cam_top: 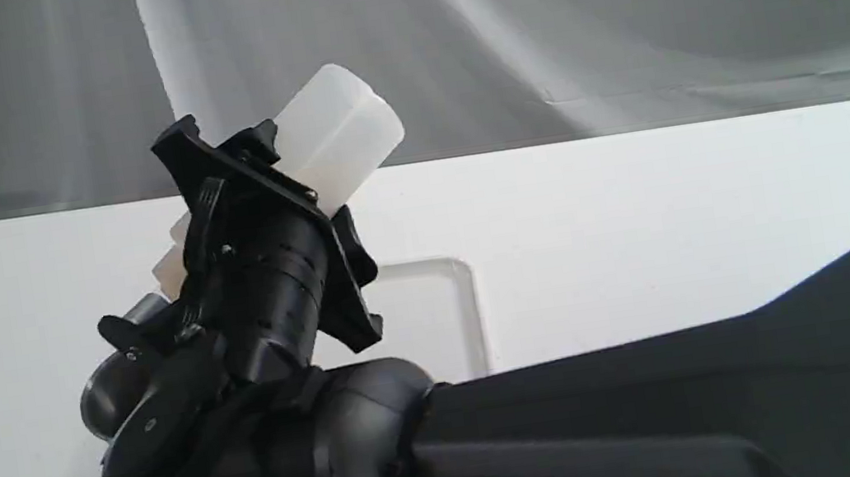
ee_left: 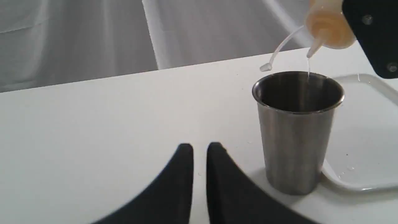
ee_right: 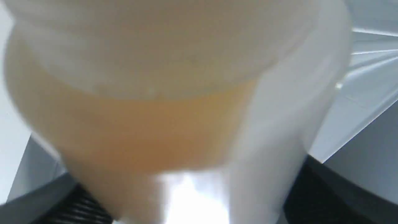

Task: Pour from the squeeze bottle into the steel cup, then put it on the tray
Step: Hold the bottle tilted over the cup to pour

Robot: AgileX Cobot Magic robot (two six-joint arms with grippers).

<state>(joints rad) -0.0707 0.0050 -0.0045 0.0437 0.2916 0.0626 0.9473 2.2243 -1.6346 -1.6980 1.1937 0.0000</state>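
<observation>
While the right gripper (cam_top: 243,185) clamps the squeeze bottle (ee_left: 329,26) nozzle-down, a thin stream (ee_left: 308,68) drops into the steel cup (ee_left: 295,133) below it. Left gripper (ee_left: 200,152): fingers nearly together, empty, near the cup. Tray (ee_left: 367,130): just beside the cup, on its side away from that gripper.

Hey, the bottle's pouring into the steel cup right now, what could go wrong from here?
1. The thin stream from the squeeze bottle enters the steel cup well inside its rim; a large drift would likely spill onto the table or tray.
2. Nothing holds the cup, and the left gripper sits close to it; a nudge might tip it.
</observation>
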